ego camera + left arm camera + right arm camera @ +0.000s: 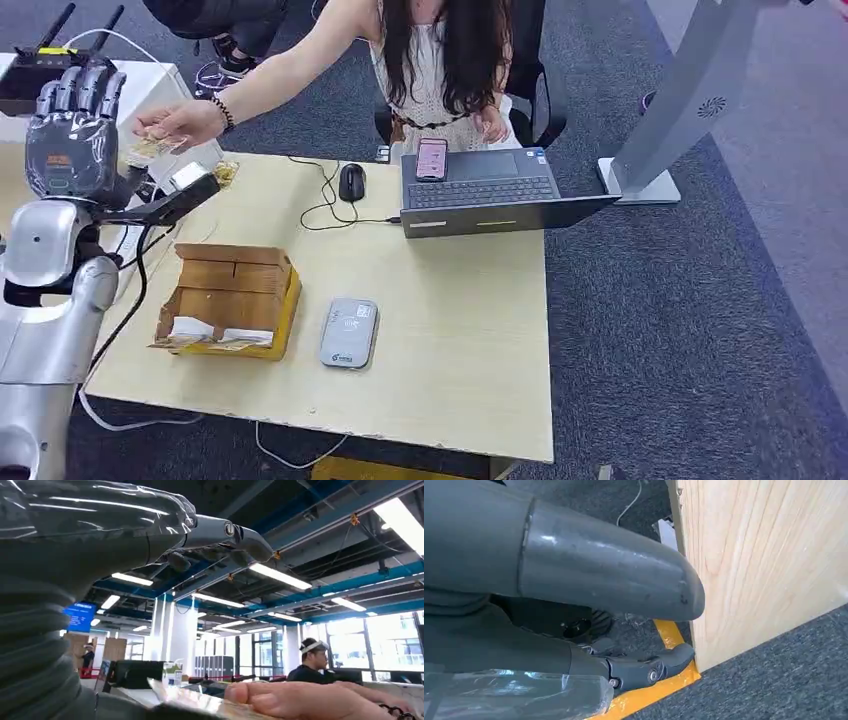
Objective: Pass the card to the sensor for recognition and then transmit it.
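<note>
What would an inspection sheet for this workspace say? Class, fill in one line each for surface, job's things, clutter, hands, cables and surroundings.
Surface: pale wooden table, mostly bare at its right side.
Job's things: card held by a person's hand beside the raised left hand; grey sensor flat on the table.
Clutter: open cardboard box, laptop with a phone on it, mouse.
Hands: left hand raised, fingers apart, not gripping the card; right hand hangs by the table's side, holding nothing, its fingers extended.
Cables: black cable from mouse to laptop; white cable below the table's edge.
Surroundings: grey carpet, white stand.
</note>
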You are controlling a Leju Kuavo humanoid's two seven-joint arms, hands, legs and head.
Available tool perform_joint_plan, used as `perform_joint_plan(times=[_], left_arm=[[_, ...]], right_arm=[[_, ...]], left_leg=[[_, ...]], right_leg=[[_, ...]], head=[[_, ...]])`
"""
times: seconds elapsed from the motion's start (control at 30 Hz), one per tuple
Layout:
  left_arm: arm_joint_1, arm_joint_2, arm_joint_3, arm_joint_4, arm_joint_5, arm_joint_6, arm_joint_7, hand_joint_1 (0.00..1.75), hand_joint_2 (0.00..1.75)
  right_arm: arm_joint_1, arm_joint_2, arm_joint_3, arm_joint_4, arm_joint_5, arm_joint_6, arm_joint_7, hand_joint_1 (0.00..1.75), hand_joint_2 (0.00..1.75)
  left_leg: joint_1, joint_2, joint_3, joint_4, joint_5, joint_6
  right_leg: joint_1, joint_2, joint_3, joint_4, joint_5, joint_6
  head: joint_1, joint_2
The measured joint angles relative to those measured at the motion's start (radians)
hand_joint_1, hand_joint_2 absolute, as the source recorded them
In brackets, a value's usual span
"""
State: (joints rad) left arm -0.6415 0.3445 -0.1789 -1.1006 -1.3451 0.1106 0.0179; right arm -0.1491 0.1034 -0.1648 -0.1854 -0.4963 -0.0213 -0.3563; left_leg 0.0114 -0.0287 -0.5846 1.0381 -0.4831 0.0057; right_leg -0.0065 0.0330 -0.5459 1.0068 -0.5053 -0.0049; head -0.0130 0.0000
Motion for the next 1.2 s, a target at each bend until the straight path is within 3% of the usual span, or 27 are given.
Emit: perform_joint_plan(times=[0.53, 0.7, 0.8, 0.9, 0.97, 1.2], left_arm=[[-0.002, 0.029, 0.0, -0.01, 0.021, -0.058, -0.034, 1.75, 1.75], [0.015, 0.031, 0.0, -0.04, 0.064, -0.046, -0.058, 1.75, 1.75], [0.05, 0.0, 0.0, -0.079, 0.102, -0.006, -0.095, 1.75, 1.75], [0.112, -0.059, -0.01, -0.135, 0.102, 0.027, -0.11, 1.75, 1.75], [0.158, -0.092, -0.036, -0.166, 0.09, 0.037, -0.112, 1.75, 1.75], [0.309, -0.177, -0.134, -0.215, 0.086, 0.077, -0.122, 1.75, 1.75]], right_arm=[[-0.009, 0.008, -0.002, 0.009, 0.013, -0.127, 0.059, 0.0, 0.0], [-0.011, 0.008, -0.002, 0.01, 0.014, -0.133, 0.074, 0.0, 0.0], [-0.004, 0.008, -0.001, 0.011, 0.015, -0.076, 0.094, 0.0, 0.0], [0.026, -0.013, 0.009, 0.011, 0.029, 0.117, 0.113, 0.0, 0.0], [0.047, -0.034, 0.023, 0.012, 0.045, 0.188, 0.137, 0.0, 0.0], [0.1, -0.074, 0.089, 0.012, 0.127, 0.219, 0.217, 0.0, 0.0]], left_leg=[[0.0, 0.0, 0.0, 0.0, 0.0, 0.0], [0.0, 0.0, 0.0, 0.0, 0.0, 0.0], [0.0, -0.001, 0.0, 0.0, 0.0, 0.0], [-0.001, -0.001, 0.0, 0.001, 0.0, 0.0], [-0.001, -0.001, 0.0, 0.001, -0.001, 0.001], [-0.001, 0.0, -0.001, 0.001, -0.001, 0.001]], right_leg=[[0.0, 0.0, 0.0, 0.0, 0.0, 0.0], [0.0, 0.0, 0.0, 0.0, 0.0, 0.0], [0.0, -0.001, 0.0, 0.0, 0.0, 0.0], [-0.001, -0.001, 0.0, -0.001, 0.0, 0.0], [-0.002, -0.001, 0.0, -0.001, 0.0, 0.0], [-0.002, 0.0, 0.0, -0.002, 0.0, 0.0]], head=[[0.0, 0.0], [0.0, 0.0], [0.0, 0.0], [0.0, 0.0], [0.0, 0.0], [0.001, 0.0]])
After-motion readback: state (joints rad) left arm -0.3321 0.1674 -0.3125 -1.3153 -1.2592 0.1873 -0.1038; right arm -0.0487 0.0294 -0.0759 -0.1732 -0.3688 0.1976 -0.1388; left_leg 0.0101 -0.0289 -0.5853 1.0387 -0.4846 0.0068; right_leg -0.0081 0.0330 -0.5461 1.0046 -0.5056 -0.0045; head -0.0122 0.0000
